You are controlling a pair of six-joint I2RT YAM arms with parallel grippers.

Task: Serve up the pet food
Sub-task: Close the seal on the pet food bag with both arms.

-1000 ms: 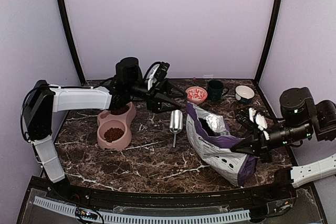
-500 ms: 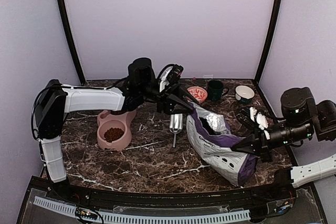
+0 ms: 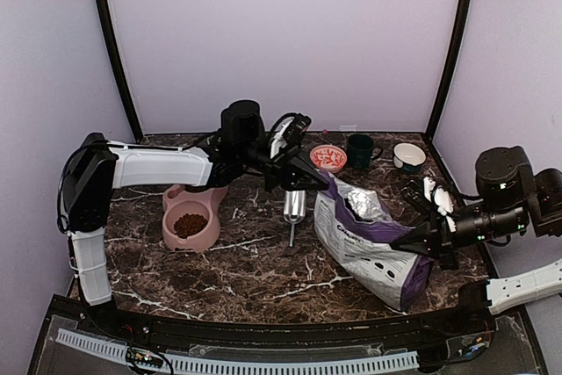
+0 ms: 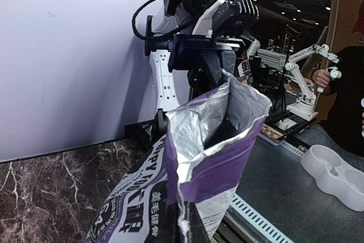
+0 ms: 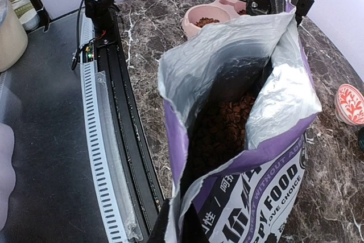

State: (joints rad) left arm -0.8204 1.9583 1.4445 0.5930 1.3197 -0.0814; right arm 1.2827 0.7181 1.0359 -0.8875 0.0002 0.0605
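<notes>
The purple-and-white bag (image 3: pixel 369 239) stands right of centre with its mouth open. In the right wrist view, brown pet food (image 5: pixel 227 123) fills the inside of the bag (image 5: pixel 267 197). My left gripper (image 3: pixel 309 180) is shut on the bag's far left rim, and its view shows the rim pinched between its fingers (image 4: pixel 190 226). My right gripper (image 3: pixel 420 241) is shut on the near right rim, also seen from its wrist (image 5: pixel 183 226). More pet food (image 3: pixel 190 224) lies in the front cup of the pink double bowl (image 3: pixel 209 227) at the left.
A metal scoop (image 3: pixel 294 206) lies between bowl and bag. At the back stand a red patterned dish (image 3: pixel 328 158), a dark green mug (image 3: pixel 360 150) and a white bowl (image 3: pixel 408 156). The left arm (image 3: pixel 167 166) spans above the pink bowl's rear cup.
My left gripper has moved slightly right from above the scoop to the bag's rim and shut on it. The bag's mouth now stands more upright. The right gripper kept its hold.
</notes>
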